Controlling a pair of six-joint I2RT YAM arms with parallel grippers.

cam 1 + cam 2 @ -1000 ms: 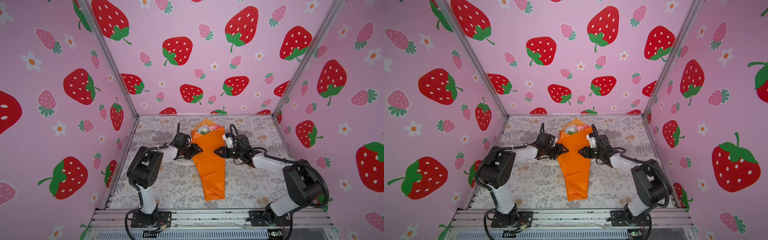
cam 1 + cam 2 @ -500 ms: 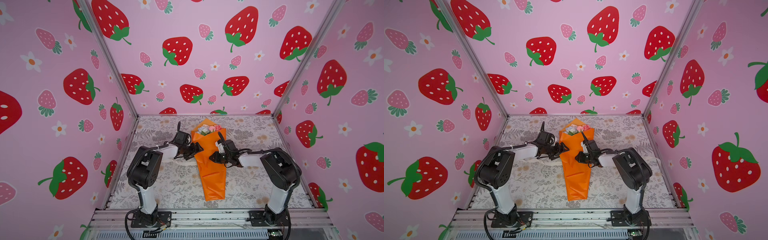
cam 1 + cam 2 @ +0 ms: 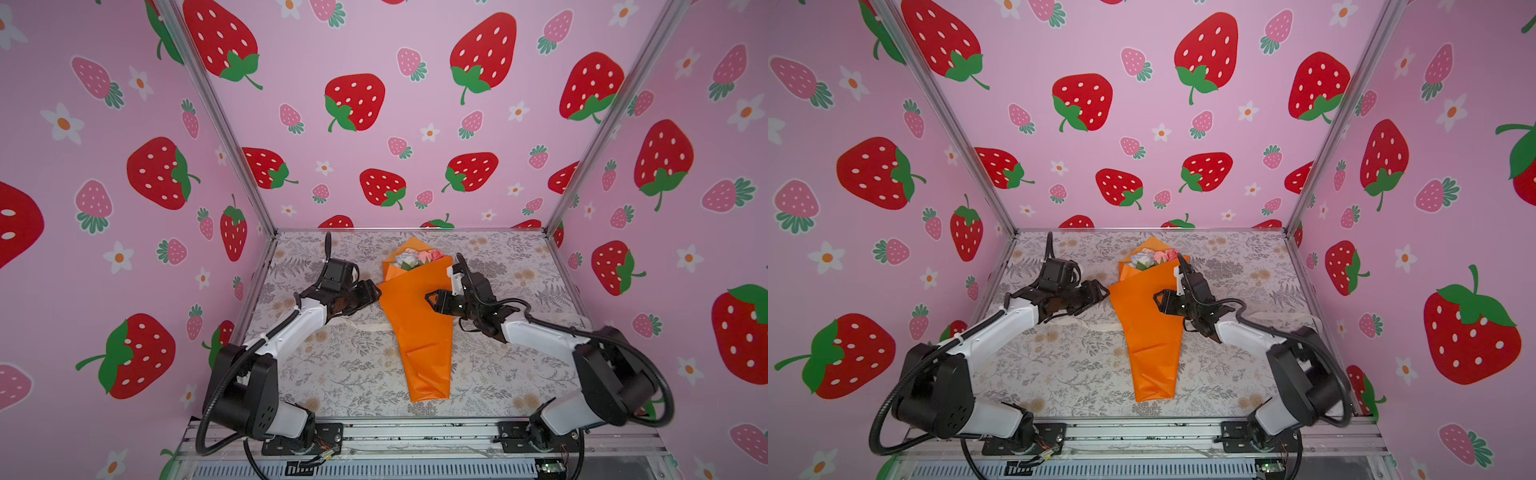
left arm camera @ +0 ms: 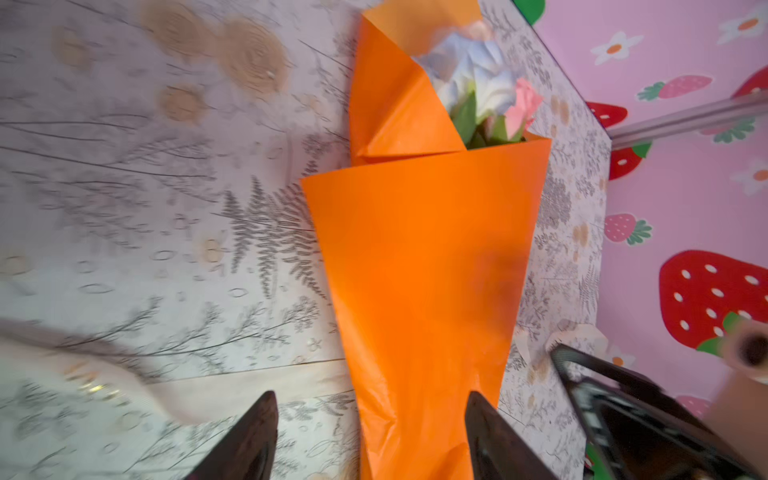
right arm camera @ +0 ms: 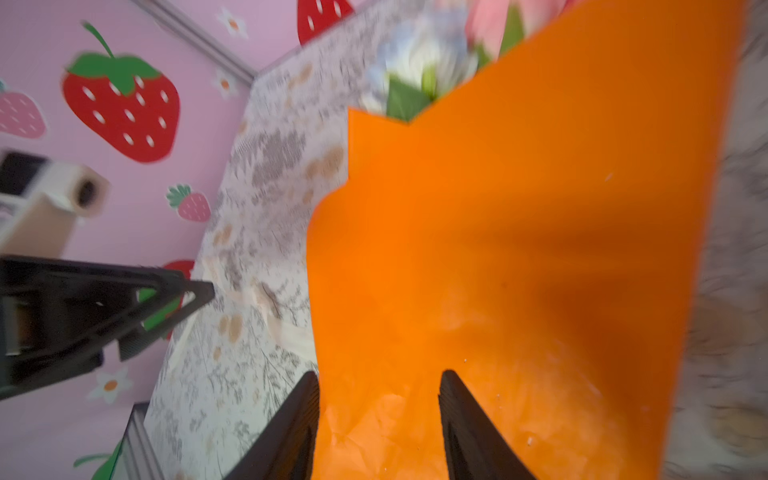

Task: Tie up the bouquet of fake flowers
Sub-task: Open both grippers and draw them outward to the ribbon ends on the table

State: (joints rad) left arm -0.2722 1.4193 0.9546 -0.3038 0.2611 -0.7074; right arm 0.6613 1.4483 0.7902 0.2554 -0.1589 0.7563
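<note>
The bouquet of fake flowers [image 3: 417,328] [image 3: 1148,332] lies lengthwise in the middle of the table. Its orange paper forms a cone, and white and pink blooms [image 3: 415,258] [image 4: 482,83] show at the far end. My left gripper [image 3: 376,293] [image 3: 1106,293] [image 4: 372,399] is open at the wrap's left edge, its fingers astride that edge well above the table. My right gripper [image 3: 428,299] [image 3: 1156,299] [image 5: 379,377] is open over the wrap's right half, with only orange paper behind the gap. A cream ribbon [image 3: 365,326] [image 4: 249,382] runs crosswise under the cone.
The floral-print table [image 3: 340,374] is boxed in by pink strawberry walls [image 3: 415,124] on three sides. The ribbon's other end [image 3: 552,320] trails toward the right wall. A metal rail [image 3: 415,432] with both arm bases lines the front edge.
The right arm has swung back out to the right and its jaws have opened over the wrap. The left gripper has drawn back slightly to the wrap's left edge.
</note>
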